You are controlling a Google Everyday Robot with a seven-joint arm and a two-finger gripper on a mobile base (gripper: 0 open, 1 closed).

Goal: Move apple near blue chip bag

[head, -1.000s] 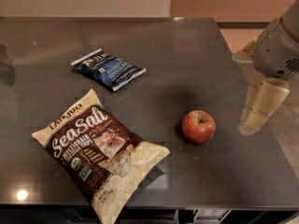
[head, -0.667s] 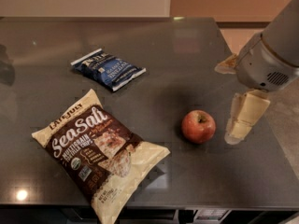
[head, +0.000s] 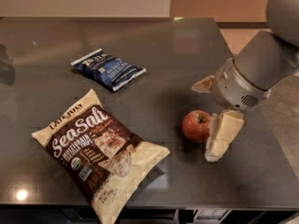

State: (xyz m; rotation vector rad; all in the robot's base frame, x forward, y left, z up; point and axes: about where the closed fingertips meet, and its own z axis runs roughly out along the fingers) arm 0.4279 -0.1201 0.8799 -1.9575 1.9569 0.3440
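- My gripper (head: 219, 136) hangs low over the right side of the table (head: 177, 50), just beside the apple (head: 196, 125), on its right.
- From the apple up-left to the blue chip bag (head: 108, 69) runs a bare strip of tabletop, an open lane for me.
- The big brown bag (head: 100, 153) lies front left, bordering that lane's lower edge and apart from both.
- There is open tabletop right of the blue chip bag and behind it too.

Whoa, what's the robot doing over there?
A robot arm is going for the apple. Its gripper is low at the table, right beside the apple, which isn't lifted. The blue chip bag lies apart, farther back to the left, and a big Sea Salt bag lies in front.
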